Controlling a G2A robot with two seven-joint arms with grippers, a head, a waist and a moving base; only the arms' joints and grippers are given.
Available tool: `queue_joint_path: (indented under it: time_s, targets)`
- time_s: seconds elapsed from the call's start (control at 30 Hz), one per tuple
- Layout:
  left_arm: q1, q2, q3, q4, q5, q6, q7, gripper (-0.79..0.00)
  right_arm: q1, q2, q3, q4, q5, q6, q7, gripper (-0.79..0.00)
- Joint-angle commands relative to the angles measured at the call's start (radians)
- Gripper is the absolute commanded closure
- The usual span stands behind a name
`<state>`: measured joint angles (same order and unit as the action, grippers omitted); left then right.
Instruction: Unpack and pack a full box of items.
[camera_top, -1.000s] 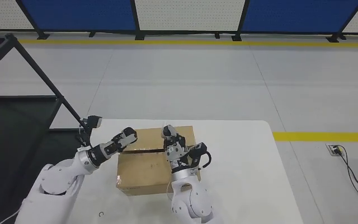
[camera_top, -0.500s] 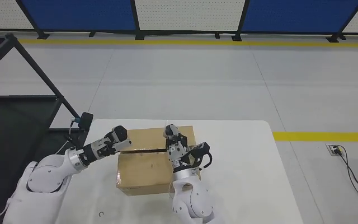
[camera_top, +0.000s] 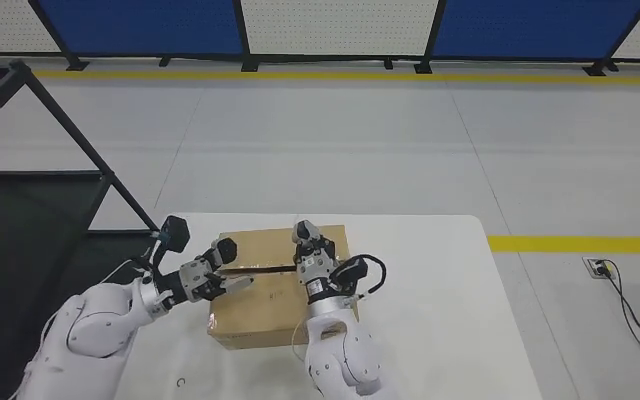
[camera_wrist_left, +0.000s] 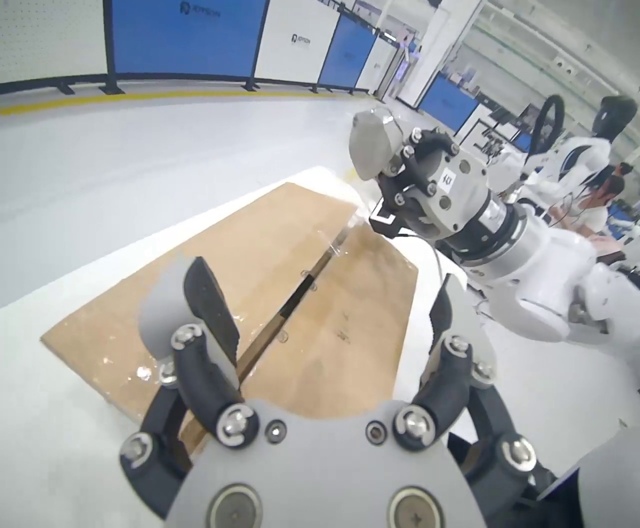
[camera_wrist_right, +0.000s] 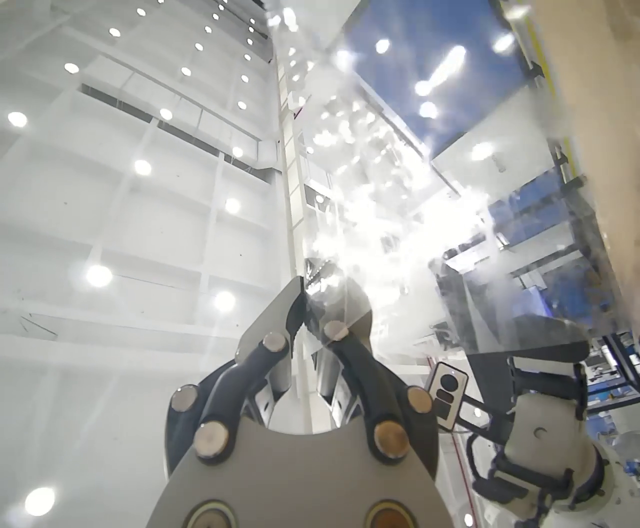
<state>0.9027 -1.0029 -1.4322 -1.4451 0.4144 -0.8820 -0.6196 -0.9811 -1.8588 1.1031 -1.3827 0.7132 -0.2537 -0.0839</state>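
Left gripper, fingers apart, hovers over the cardboard box on the desk; right gripper pinches its clear tape.

This is a large robot-testing hall, not a home or a shop. The smooth pale floor carries yellow marking lines. Blue and white partition panels on black feet fence off the bay around the white desk. The high white ceiling is dotted with round lights. Beyond the desk are more partitioned bays, and another white robot stands among them.
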Motion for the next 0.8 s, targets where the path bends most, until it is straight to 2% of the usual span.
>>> queue_joint_path:
  time_s: [0.0, 0.1, 0.2, 0.37, 0.43, 0.47, 0.77]
  targets:
    - [0.015, -0.006, 0.008, -0.041, 0.209, 0.030, 0.124, -0.785, 0.011, -0.003, 0.002, 0.014, 0.019, -0.005, -0.007, 0.000]
    - [0.044, -0.019, 0.050, -0.084, 0.438, 0.108, 0.300, -0.785, 0.020, -0.007, 0.005, 0.029, 0.040, -0.016, -0.010, 0.000]
    - [0.062, -0.029, 0.102, -0.115, 0.681, 0.227, 0.449, -0.785, 0.025, -0.009, 0.008, 0.039, 0.050, -0.027, -0.010, 0.000]
    - [0.062, -0.041, 0.169, -0.096, 0.818, 0.287, 0.572, -0.785, 0.024, -0.011, 0.015, 0.040, 0.041, -0.041, -0.013, -0.006]
    - [0.060, -0.043, 0.178, -0.089, 0.828, 0.295, 0.590, -0.785, 0.018, -0.011, 0.014, 0.037, 0.030, -0.051, -0.014, -0.453]
    - [0.058, -0.044, 0.179, -0.083, 0.826, 0.297, 0.600, -0.785, 0.014, -0.011, 0.012, 0.033, 0.020, -0.057, -0.015, -0.785]
    - [0.080, -0.039, 0.118, -0.093, 0.738, 0.261, 0.652, -0.785, -0.036, 0.004, -0.008, -0.040, -0.069, -0.072, 0.007, -0.785]
